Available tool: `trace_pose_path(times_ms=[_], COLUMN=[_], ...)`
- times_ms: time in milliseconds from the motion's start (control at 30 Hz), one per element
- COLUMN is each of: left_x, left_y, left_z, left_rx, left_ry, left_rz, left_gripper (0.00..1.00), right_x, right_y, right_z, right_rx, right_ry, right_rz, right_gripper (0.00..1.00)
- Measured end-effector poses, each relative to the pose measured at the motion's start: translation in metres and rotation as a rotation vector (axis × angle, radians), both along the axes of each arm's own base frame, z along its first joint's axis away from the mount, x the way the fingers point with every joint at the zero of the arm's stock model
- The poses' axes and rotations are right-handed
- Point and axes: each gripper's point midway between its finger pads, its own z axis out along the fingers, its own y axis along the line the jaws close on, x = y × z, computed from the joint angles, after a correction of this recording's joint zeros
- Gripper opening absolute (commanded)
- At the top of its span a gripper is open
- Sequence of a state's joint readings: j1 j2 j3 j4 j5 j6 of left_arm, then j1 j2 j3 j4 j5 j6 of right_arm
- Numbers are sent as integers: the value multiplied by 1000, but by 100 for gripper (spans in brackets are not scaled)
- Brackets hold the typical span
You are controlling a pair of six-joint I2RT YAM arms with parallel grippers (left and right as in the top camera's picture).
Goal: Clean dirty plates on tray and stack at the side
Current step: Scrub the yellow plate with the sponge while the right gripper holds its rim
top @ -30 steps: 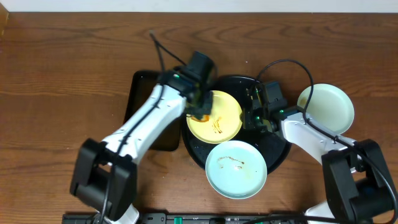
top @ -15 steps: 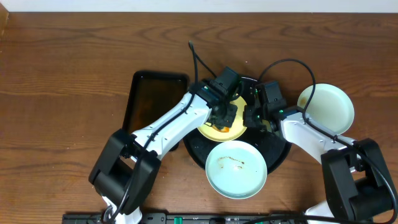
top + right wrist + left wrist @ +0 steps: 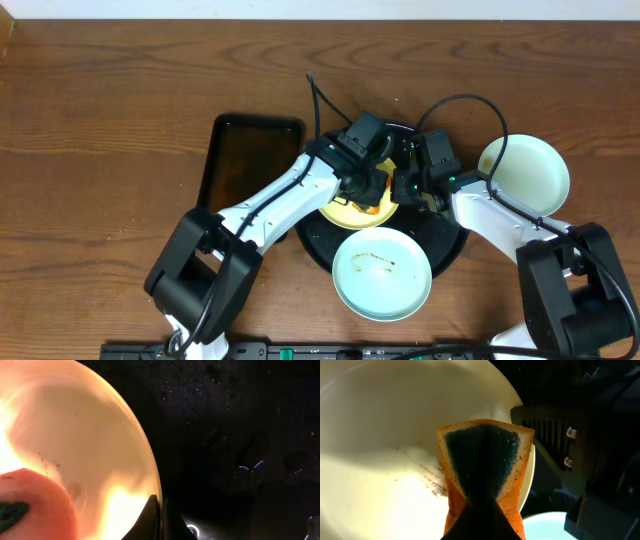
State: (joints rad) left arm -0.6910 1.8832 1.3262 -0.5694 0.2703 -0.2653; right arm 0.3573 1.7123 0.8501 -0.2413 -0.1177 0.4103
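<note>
Black and glossy, the round tray [image 3: 447, 240] sits mid-counter [image 3: 100, 110], with bare wood far back and to the left. A dark rectangular tray [image 3: 240, 165] lies just beside its left rim.

The yellow plate [image 3: 336, 212] rests face up on the tray's left half, mostly hidden overhead by the left arm. A mint-blue plate [image 3: 381, 272] lies face up against its near edge and overhangs the tray's near rim. It carries thin brown smears [image 3: 375, 261] running roughly left to right. A second mint-blue plate [image 3: 524, 173] sits on the wood to the right, apart from the tray. All three are round, so none has a long axis.

Both end effectors meet over the yellow plate with almost no room between them. The left end effector [image 3: 367, 190] is clamped on an orange sponge [image 3: 482, 467], pinched so that its dark green face folds inward. The sponge stands on end, its far edge at the plate's right rim. Faint reddish streaks [image 3: 427, 477] mark the plate just left of it. The right end effector [image 3: 404, 187] is closed thin on the yellow plate's right rim. In the right wrist view its fingertips [image 3: 152, 515] meet at that edge, with bare black tray beyond.
</note>
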Motion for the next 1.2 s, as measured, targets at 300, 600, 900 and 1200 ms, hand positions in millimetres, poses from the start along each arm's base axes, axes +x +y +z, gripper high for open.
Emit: trace_pose_path(times_ms=[300,600,900,1200], left_x=[-7,18,53,43], left_y=[-4,19,75,91], left_z=[-41,-46,-38,68], left_rx=[21,84,130,47], left_ry=[93,29,9,-154], left_rz=[-13,57,188,203], left_gripper=[8,8,8,7], right_x=[0,0,0,8], right_y=[0,0,0,-7], right_z=[0,0,0,6], right_rx=[-1,-3,-2,-57], right_ry=[0,1,1,-56], right_rz=[-1,-1,-1,24], right_gripper=[1,1,1,1])
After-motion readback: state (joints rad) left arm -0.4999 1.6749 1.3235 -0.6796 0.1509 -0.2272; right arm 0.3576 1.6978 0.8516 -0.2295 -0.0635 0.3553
